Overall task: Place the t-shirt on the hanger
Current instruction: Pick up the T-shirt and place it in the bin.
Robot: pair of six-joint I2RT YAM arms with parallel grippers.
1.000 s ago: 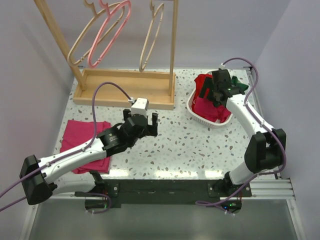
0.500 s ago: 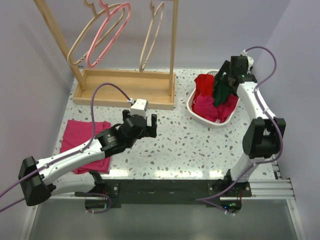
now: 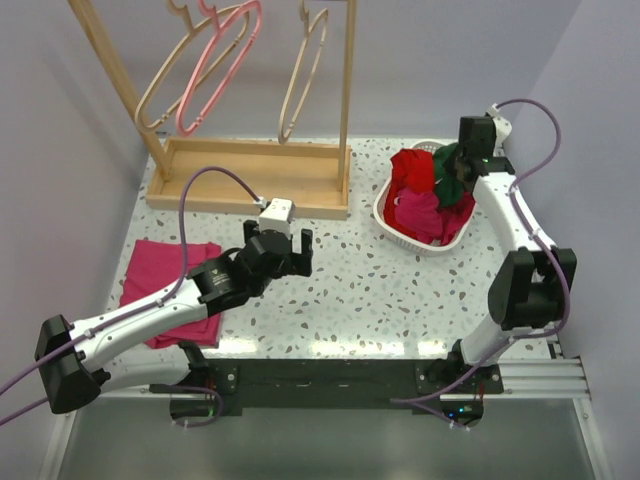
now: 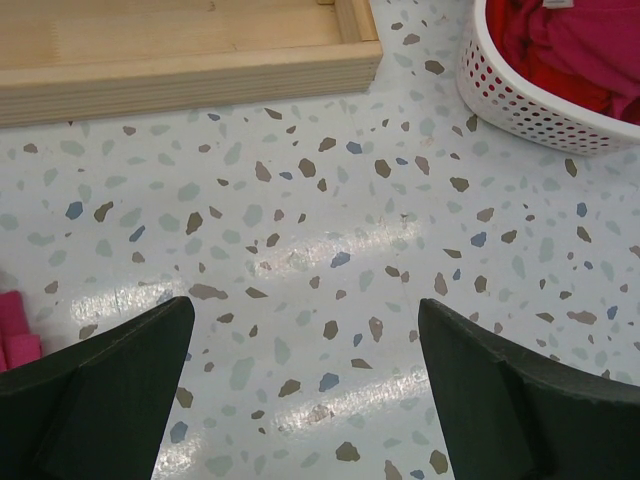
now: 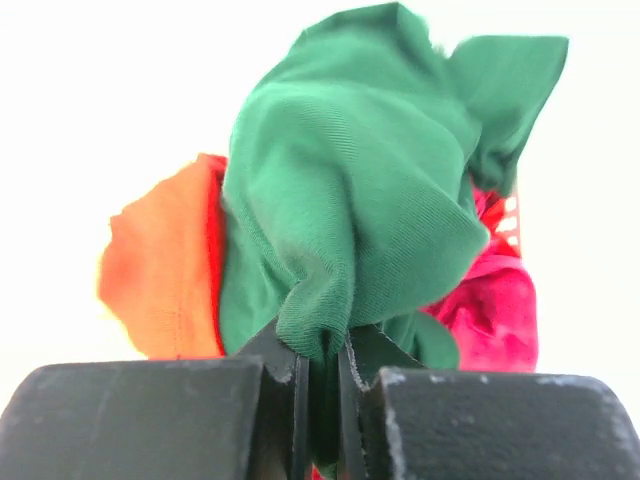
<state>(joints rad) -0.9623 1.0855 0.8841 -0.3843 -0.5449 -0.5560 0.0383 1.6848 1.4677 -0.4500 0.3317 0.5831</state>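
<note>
Crumpled green t-shirt bunches from the right end effector, clamped on it above the basket; left end effector apart.

Bench: white terrazzo top flecked with brown, grey and blue chips.
Back wall: plain pale lilac-grey, rising from the bench's far edge.
Left wall: same pale tone, bare.
Right wall: same tone, slightly shaded.
Rack: pale wood; a shallow tray base rests on the bench's far left part, with one slanted and one vertical upright.
Light: soft, even, from above; bright glare streaks lie along the bench's near edge.
</note>
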